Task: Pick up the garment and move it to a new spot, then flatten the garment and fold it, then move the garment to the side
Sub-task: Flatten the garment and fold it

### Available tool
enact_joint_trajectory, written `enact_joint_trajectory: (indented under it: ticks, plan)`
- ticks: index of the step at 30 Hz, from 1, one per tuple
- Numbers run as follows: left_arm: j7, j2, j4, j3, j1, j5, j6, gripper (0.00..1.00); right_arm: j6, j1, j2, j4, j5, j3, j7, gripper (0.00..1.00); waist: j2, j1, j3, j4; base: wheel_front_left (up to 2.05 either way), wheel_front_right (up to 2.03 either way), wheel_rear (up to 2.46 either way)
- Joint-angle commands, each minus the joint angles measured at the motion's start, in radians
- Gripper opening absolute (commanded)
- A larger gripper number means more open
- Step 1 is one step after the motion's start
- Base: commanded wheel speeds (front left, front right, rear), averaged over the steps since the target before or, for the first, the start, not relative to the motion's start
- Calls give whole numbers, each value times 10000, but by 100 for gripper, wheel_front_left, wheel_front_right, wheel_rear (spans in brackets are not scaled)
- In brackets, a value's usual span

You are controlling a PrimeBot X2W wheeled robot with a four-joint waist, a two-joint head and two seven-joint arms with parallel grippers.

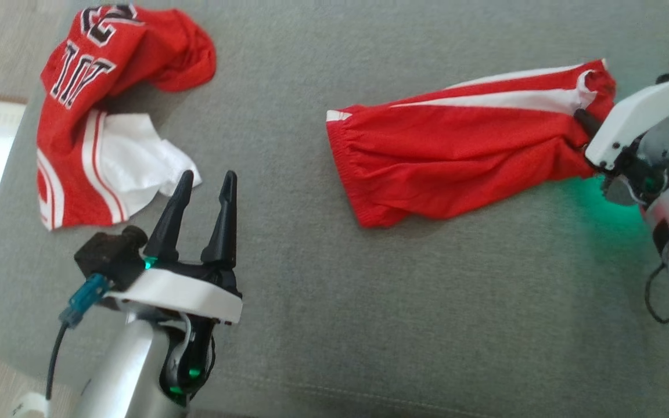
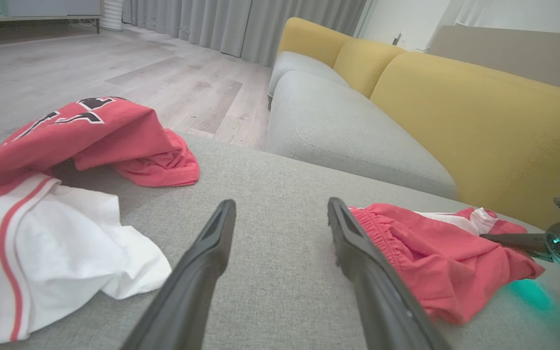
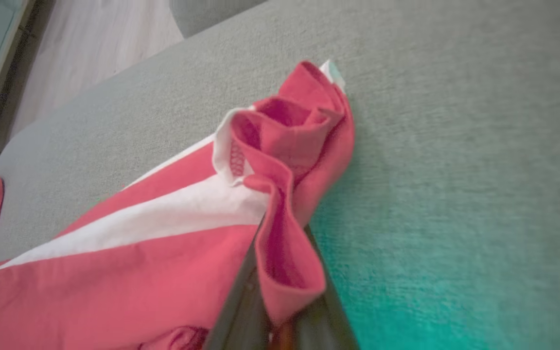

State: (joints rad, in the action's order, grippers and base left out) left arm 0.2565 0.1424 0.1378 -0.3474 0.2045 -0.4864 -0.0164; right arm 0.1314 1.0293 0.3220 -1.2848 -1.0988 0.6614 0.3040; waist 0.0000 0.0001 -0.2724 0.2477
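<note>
A pair of red shorts [image 1: 456, 157] with a white side stripe lies stretched across the grey cushion [image 1: 334, 302], elastic waistband toward the left. My right gripper [image 1: 587, 125] is shut on the shorts' leg hem at the right end; in the right wrist view the red hem [image 3: 289, 228] bunches between the dark fingers. The shorts [image 2: 435, 253] also lie right of my left gripper [image 2: 280, 243] in the left wrist view. My left gripper [image 1: 207, 197] stands open over bare cushion at the lower left, holding nothing.
A crumpled red and white jersey [image 1: 102, 110] with black numbers lies at the cushion's far left, close to my left fingertips. A yellow-backed sofa [image 2: 455, 112] and wood floor [image 2: 114, 68] lie beyond. The cushion's left edge [image 1: 3, 191] drops off.
</note>
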Motion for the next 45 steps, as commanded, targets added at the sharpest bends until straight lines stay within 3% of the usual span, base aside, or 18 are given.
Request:
enact_joint_trajectory:
  ticks: [1,11,19,27,32,39,41,43,44,45]
  plan:
    - [53,84,-247,341,69,67,52,100,-7,-161,-26,210,1,55,-180,0,0,-1,268,-245,0,0,0]
    - [-131,259,-196,231,-449,55,-74,100,-7,-870,558,229,-65,13,-1414,0,0,-1,1302,-1191,0,0,0]
    - [-286,345,-293,222,-842,-49,-231,100,-7,-1072,494,1962,254,628,-2391,0,0,-1,1814,-1346,0,0,0]
    - [-377,307,-266,166,-989,-199,-270,100,-7,-1193,-622,2640,870,1771,-2097,0,0,-1,2018,-979,0,0,0]
    - [-346,229,-137,109,-984,-264,-250,100,-7,-1173,-1376,2102,969,2113,-1715,0,0,-1,2015,-594,0,0,0]
    - [-270,146,48,64,-903,-324,-194,100,-7,-829,-1877,1122,1107,2242,-1803,0,0,-1,1875,-173,0,0,0]
    - [-245,119,108,56,-878,-336,-185,100,-7,-789,-1953,1109,1167,2376,-1841,8,0,-1,1828,-118,0,0,0]
    - [-217,102,166,65,-846,-351,-169,100,-7,-797,-2057,1158,1171,2490,-1876,27,0,-1,1787,-92,0,0,0]
    - [-217,102,166,65,-846,-351,-169,100,-7,-797,-2057,1158,1171,2490,-1876,27,0,-1,1787,-92,0,0,0]
    - [-202,95,190,77,-831,-360,-165,100,-7,-801,-2106,1187,1163,2537,-1912,48,0,-1,1765,-98,0,0,0]
